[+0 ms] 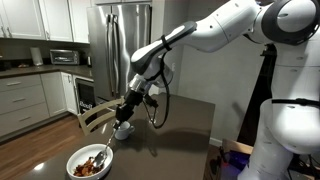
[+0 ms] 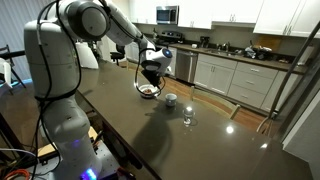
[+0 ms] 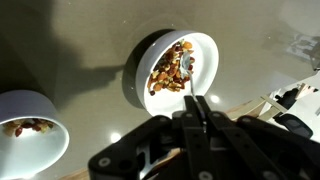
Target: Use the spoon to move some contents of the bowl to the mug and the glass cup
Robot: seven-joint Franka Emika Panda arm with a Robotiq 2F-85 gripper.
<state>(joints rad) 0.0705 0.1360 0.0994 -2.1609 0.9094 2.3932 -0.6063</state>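
Observation:
The wide white bowl point(image 3: 205, 50) holds a heap of brown and reddish contents point(image 3: 170, 68); it also shows in both exterior views point(image 1: 74, 168) point(image 2: 148, 95). My gripper point(image 3: 195, 100) is shut on the slim silvery spoon point(image 3: 188, 78), whose tip rests in the heap. In the exterior views the gripper point(image 1: 124, 110) point(image 2: 150, 72) hangs just above the dishes. The small white mug point(image 3: 25, 105) point(image 1: 122, 130) point(image 2: 171, 100) stands beside the bowl with a few pieces inside. The clear glass cup point(image 2: 188, 118) stands past the mug and is out of the wrist view.
The dishes stand on a dark glossy table point(image 2: 130, 130). A wooden chair point(image 1: 90, 118) stands at the table's edge close to the bowl. Kitchen cabinets, a fridge point(image 1: 120, 40) and the robot's white base point(image 2: 91, 167) surround the table.

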